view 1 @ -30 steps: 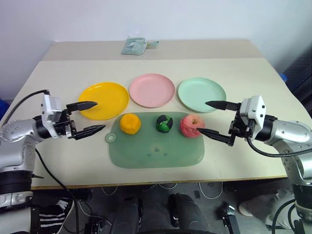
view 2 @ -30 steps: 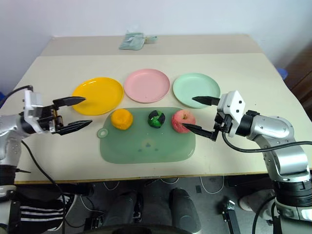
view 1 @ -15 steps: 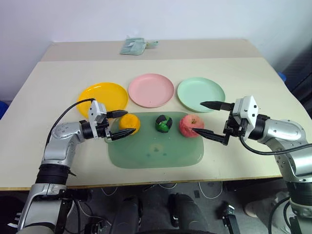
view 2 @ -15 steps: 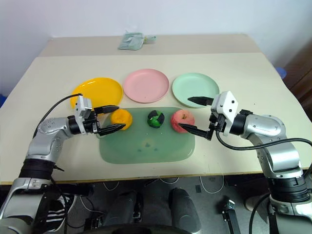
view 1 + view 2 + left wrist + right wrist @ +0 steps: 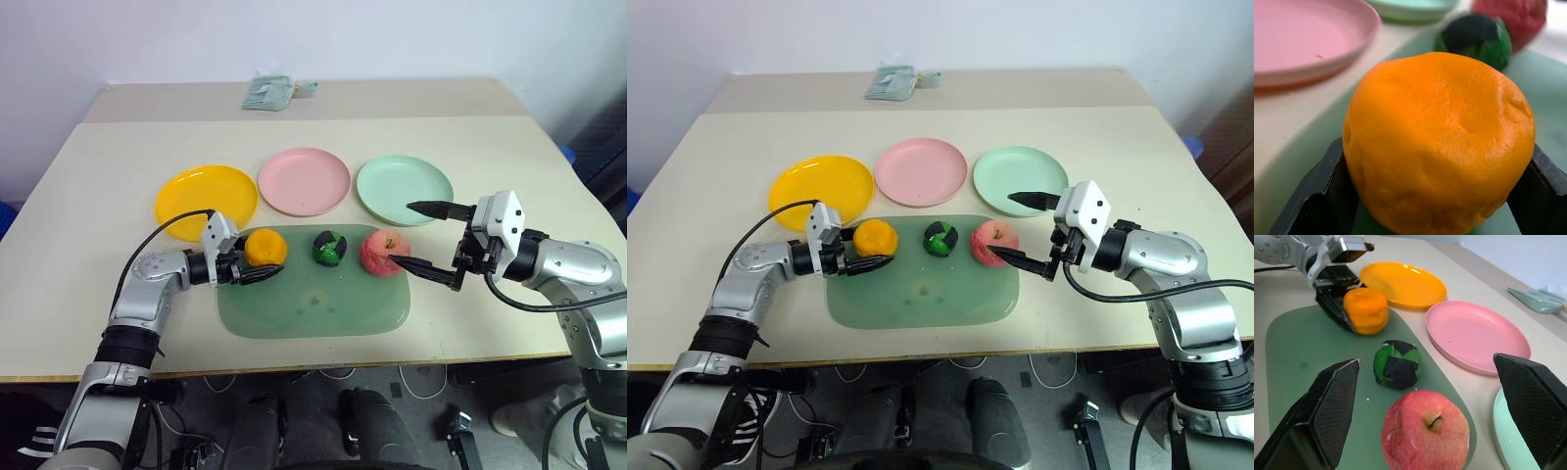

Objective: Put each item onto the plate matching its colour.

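Observation:
The round orange fruit (image 5: 265, 248) rests on the left part of the green mat (image 5: 313, 305), and my left gripper (image 5: 263, 257) is shut on it, one black finger (image 5: 1327, 181) against each side. The dark green-and-black ball (image 5: 330, 248) lies mid-mat, with the pinkish-red apple (image 5: 384, 253) to its right. My right gripper (image 5: 400, 233) hangs open just right of the apple, its lower fingertip close to the apple's side. Behind the mat stand the yellow-orange plate (image 5: 201, 201), the pale pink plate (image 5: 305, 181) and the mint green plate (image 5: 404, 190), all bare.
A crumpled pale green packet (image 5: 269, 91) lies at the far edge of the beige table (image 5: 490, 323). A black cable (image 5: 157, 245) loops from my left wrist over the table near the yellow-orange plate.
My left gripper has travelled right and down from the table's left side to the orange fruit, and its fingers now sit against the fruit. The right arm stayed where it was.

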You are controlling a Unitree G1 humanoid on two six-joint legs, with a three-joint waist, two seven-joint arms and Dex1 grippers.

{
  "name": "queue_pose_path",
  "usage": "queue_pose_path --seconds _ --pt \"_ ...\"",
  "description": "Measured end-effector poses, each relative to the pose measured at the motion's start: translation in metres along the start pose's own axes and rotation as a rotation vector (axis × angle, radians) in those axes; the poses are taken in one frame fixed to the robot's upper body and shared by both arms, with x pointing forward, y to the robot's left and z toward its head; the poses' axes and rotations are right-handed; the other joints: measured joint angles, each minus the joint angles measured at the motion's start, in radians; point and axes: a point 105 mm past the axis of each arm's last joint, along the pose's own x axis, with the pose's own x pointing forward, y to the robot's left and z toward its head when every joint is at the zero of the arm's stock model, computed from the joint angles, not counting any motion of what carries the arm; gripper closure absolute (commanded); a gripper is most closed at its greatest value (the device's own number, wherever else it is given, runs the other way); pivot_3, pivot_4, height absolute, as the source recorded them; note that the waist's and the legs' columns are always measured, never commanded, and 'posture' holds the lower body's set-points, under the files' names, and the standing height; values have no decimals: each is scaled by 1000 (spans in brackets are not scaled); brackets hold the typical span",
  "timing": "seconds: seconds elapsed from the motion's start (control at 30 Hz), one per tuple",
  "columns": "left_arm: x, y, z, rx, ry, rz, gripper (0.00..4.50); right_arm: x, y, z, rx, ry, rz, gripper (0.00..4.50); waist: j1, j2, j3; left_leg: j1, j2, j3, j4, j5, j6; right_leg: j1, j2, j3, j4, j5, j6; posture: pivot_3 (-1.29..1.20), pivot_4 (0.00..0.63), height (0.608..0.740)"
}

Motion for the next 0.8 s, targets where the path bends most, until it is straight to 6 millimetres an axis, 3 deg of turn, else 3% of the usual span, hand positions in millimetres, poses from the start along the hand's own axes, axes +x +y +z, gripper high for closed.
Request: queue_pose_path --seconds 0.17,0.27,0.37,0.47,0.8 --pt "-19 46 39 19 -111 246 1194 2 -1 2 1 -5 4 0 0 0 0 0 0 0 0 0 0 0 0 0 0 0 0 0 150 734" --pt "-31 74 34 -9 -73 426 1194 6 -6 9 -15 -34 -7 0 -3 0 0 0 0 0 0 0 0 0 0 0 0 0 0 0 150 734" --pt "-38 91 19 -46 -46 566 1194 15 -27 18 -21 -94 -100 0 -2 0 0 0 0 0 0 0 0 0 0 0 0 0 0 0 150 734" --pt "-38 95 8 -63 -26 629 1194 20 -38 16 -27 -96 -156 0 4 0 0 -2 -1 -1 0 0 0 -1 0 -2 0 0 0 0 150 734" --pt "-30 95 8 -77 -44 640 1194 24 -30 9 -8 -82 -129 0 2 0 0 -4 -2 -1 0 0 0 -3 -1 -2 1 0 0 0 150 734"
